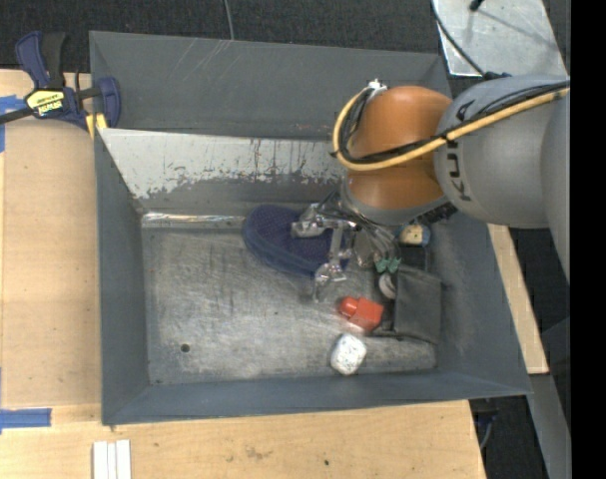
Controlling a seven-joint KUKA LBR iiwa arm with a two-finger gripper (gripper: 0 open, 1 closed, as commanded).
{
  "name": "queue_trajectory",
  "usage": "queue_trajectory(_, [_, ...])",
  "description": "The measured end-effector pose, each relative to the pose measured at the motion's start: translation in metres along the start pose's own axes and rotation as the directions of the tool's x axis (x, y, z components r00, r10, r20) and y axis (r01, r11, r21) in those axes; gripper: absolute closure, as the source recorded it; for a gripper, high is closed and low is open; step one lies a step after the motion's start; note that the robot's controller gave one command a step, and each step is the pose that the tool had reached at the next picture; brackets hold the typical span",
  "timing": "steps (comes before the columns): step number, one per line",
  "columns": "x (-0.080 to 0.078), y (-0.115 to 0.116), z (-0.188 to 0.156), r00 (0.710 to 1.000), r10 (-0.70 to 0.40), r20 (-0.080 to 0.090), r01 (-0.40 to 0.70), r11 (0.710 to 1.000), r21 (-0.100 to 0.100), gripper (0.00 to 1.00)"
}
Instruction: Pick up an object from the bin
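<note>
A: Where the dark blue soft lump (273, 236) lies, mid-bin by the back wall (223, 163), how stand the fingers?
B: Spread apart, the gripper (317, 255) over its right end. Lump stretches left from them; red piece (361, 312) nearby, frontward.

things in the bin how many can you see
4: a dark blue soft thing at the back by the pincer, a red thing and a black flat thing at right, a white lump at the front. The arm may hide more.
</note>
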State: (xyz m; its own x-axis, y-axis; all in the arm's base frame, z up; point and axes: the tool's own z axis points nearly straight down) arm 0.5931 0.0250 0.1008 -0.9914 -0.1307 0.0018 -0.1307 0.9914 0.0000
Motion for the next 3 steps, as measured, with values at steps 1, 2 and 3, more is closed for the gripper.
queue_trajectory(1, [-0.023,0.003,0.022,0.976,0.217,-0.015,-0.217,0.976,-0.006,0.0])
queue_trajectory(2, [-0.03,0.0,0.018,0.975,0.221,0.019,-0.221,0.975,-0.008,1.0])
queue_trajectory(3, [-0.023,0.011,-0.134,1.0,0.009,0.014,-0.009,1.0,0.001,1.0])
